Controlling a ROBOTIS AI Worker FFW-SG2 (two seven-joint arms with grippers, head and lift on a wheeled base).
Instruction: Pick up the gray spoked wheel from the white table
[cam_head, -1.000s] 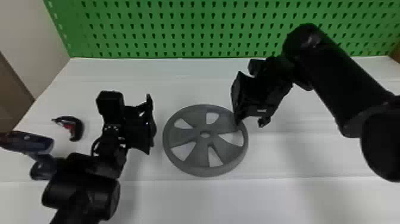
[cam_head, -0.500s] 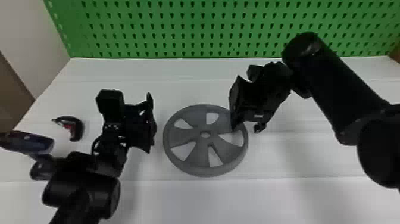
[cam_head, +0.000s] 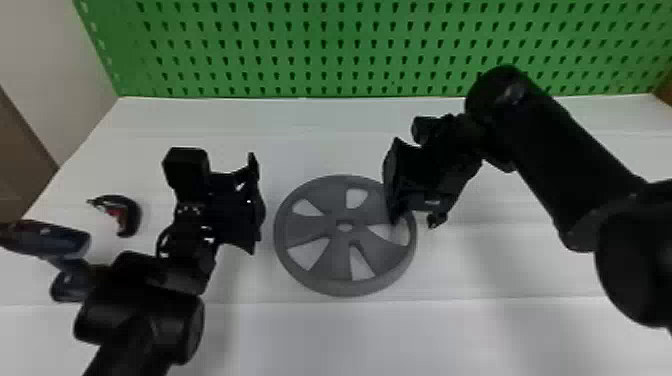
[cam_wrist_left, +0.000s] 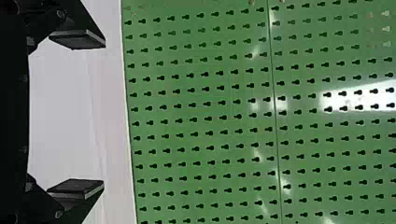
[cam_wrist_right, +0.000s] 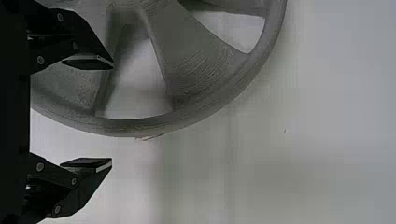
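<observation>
The gray spoked wheel (cam_head: 320, 226) lies flat on the white table (cam_head: 450, 325) in the head view. My right gripper (cam_head: 415, 220) is over the wheel's right rim. In the right wrist view, my right gripper (cam_wrist_right: 112, 114) stands open, one finger over a gap between the wheel's spokes and the other outside the rim of the wheel (cam_wrist_right: 201, 70). Left of the wheel, apart from it, is my left gripper (cam_head: 257, 200) in the head view. The left wrist view has this left gripper (cam_wrist_left: 103, 114) open with nothing between its fingers.
A dark tool with red parts (cam_head: 120, 215) lies at the table's left. Nearer the left arm is a blue and black power drill (cam_head: 65, 250). The green pegboard (cam_head: 320, 50) rises along the table's back edge.
My right gripper has lowered slightly over the wheel's right rim. The left arm and the wheel have kept their places.
</observation>
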